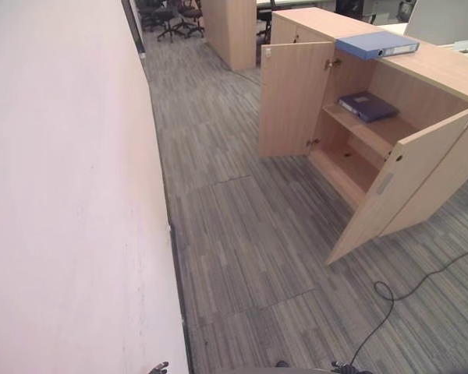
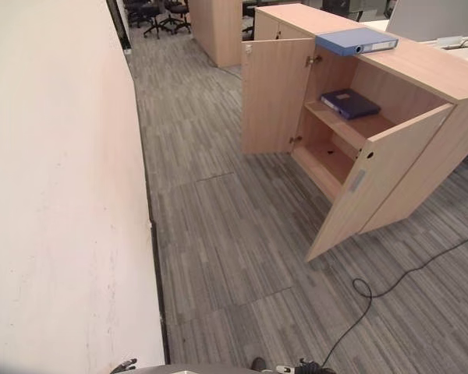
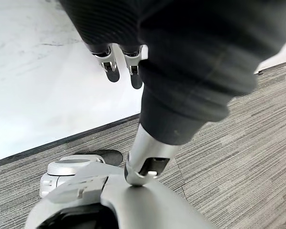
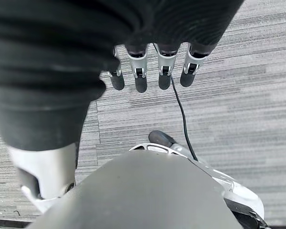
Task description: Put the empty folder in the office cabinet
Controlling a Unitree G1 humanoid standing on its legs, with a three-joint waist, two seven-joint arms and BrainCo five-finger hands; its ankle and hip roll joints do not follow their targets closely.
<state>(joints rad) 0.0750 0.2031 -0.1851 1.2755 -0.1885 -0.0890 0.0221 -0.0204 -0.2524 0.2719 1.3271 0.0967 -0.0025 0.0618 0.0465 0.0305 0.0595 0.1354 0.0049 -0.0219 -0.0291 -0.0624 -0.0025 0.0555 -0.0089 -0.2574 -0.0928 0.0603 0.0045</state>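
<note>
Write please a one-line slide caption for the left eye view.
Open wooden cabinet with a light blue folder on its top and a dark blue folder on its upper shelf, across grey carpet.

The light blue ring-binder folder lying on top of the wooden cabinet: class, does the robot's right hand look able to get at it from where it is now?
Probably not yet. The light blue ring-binder folder lies unobstructed, but the right hand hangs low and open, with bare carpet between.
</note>
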